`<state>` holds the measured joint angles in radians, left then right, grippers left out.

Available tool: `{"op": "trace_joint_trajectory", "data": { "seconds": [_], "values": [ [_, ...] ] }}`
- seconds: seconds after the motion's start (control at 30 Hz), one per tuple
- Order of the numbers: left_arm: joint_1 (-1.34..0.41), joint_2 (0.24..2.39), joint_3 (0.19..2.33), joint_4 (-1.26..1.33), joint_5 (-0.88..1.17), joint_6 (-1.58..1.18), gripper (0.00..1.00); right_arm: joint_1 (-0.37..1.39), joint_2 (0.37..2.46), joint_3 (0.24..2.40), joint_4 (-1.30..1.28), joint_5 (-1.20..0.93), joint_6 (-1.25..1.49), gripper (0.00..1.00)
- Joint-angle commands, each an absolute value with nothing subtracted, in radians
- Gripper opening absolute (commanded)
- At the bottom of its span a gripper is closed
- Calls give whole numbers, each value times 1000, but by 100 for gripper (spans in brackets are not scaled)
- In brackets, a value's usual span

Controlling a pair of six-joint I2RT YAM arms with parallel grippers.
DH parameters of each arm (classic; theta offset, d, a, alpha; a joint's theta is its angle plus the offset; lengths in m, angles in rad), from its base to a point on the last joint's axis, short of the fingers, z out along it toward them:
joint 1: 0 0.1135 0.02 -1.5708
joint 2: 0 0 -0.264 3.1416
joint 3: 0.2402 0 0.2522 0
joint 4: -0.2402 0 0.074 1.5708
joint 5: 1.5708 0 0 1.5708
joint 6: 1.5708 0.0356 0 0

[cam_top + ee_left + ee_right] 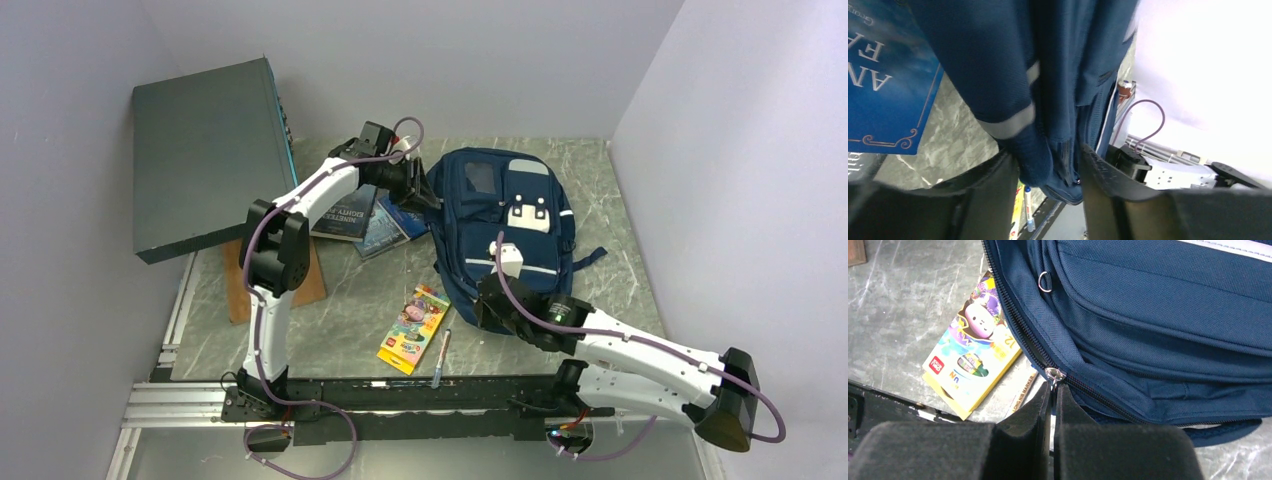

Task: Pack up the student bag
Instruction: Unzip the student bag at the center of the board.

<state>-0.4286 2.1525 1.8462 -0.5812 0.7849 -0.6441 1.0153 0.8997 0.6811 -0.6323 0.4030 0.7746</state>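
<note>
The student bag (500, 225), navy with pale stripes, lies flat at the table's centre right. My left gripper (425, 192) is at the bag's upper left edge. In the left wrist view its jaws stand apart, and a fold of the bag (998, 60) with a zip fills the gap of the left gripper (1050, 175). My right gripper (490, 300) is at the bag's lower left corner. In the right wrist view the right gripper (1053, 387) is shut on the silver zipper pull (1054, 374) of the bag's (1158, 315) main zip.
A yellow crayon box (413, 328) and a marker (442, 358) lie left of the bag's bottom. Two blue books (370, 218) lie beside the bag's upper left. A big dark flat box (205, 150) leans at the back left over a wooden block (240, 290).
</note>
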Motion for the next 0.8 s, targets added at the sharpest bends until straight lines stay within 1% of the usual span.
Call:
{"op": "trace_joint_trajectory", "data": {
  "seconds": [0.0,0.03,0.1,0.13,0.17,0.23,0.37,0.47,0.53,0.6,0.7,0.77],
  "values": [
    [-447,2050,1921,-623,719,-556,60,1015,857,649,-454,438,719,0],
    [-459,2021,1906,-622,657,-546,67,1015,853,653,-449,437,713,0],
    [-466,1971,1885,-635,590,-524,88,1016,838,658,-450,445,704,0],
    [-467,1948,1877,-647,566,-511,92,1016,829,660,-454,451,700,0],
    [-468,1924,1865,-661,543,-500,94,1016,818,658,-453,456,696,0],
    [-467,1868,1811,-671,539,-503,93,1015,797,650,-437,453,682,0],
    [-472,1701,1533,-515,625,-624,87,1015,761,619,-402,449,656,0],
    [-529,1583,1426,-518,584,-675,86,1013,742,591,-363,444,638,0],
    [-584,1512,1332,-500,542,-758,84,1012,738,585,-341,426,618,0],
    [-636,1453,1191,-401,550,-909,81,1012,738,591,-324,406,581,0],
    [-683,1407,999,-170,605,-1145,81,1012,737,606,-315,383,521,0],
    [-700,1406,936,-46,607,-1267,81,1012,735,611,-308,380,488,0]
  ]
}}
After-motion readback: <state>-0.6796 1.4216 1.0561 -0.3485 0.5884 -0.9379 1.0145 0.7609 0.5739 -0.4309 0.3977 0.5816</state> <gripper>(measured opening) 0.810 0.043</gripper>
